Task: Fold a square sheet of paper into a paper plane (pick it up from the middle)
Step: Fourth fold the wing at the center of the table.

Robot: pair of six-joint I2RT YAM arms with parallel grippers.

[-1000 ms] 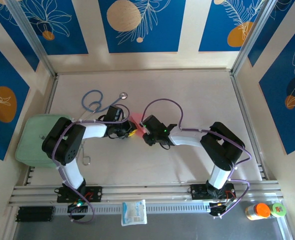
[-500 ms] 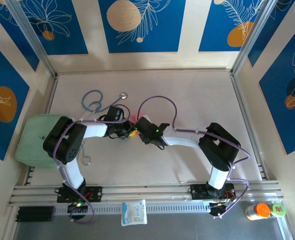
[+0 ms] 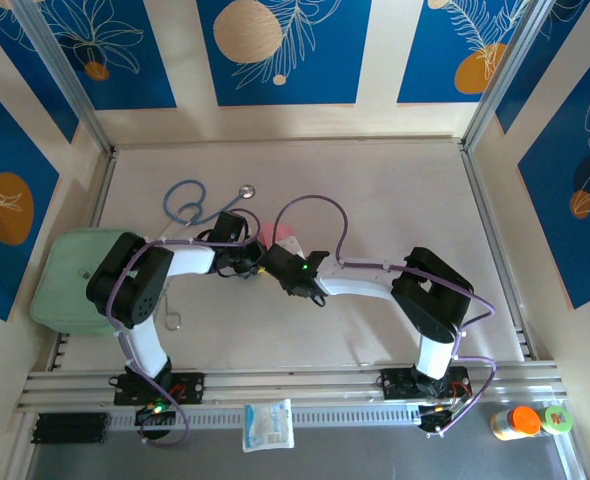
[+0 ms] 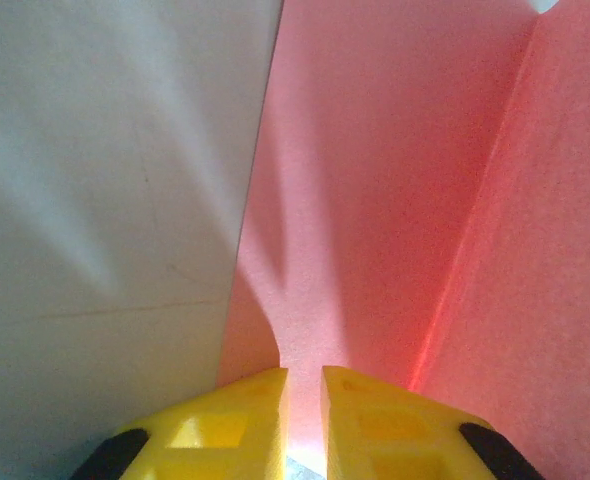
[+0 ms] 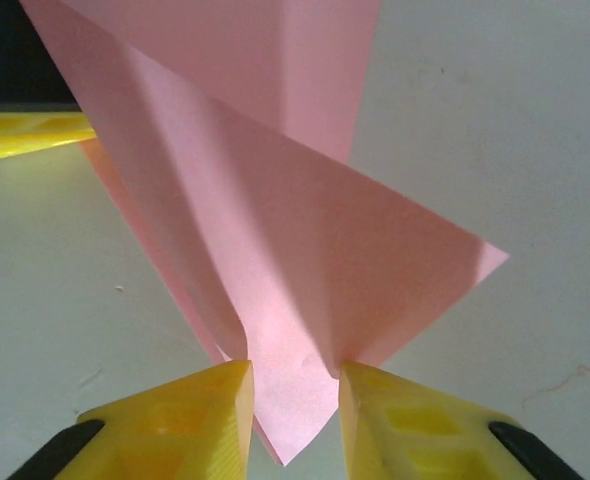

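Mid-table, the left gripper [image 4: 305, 385] was clamped on the half-folded pink paper [image 3: 281, 238]. The right gripper [image 5: 293, 400] was part open around its corner, the sheet rising at twelve o'clock from both.

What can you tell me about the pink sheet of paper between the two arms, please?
The sheet of paper is thin, plain salmon-pink, partly folded, with sharp creases and a pointed corner. It is at the middle of the table, flaps raised. The left gripper pinches one part between its jaws; the right gripper is part open around a folded tip.
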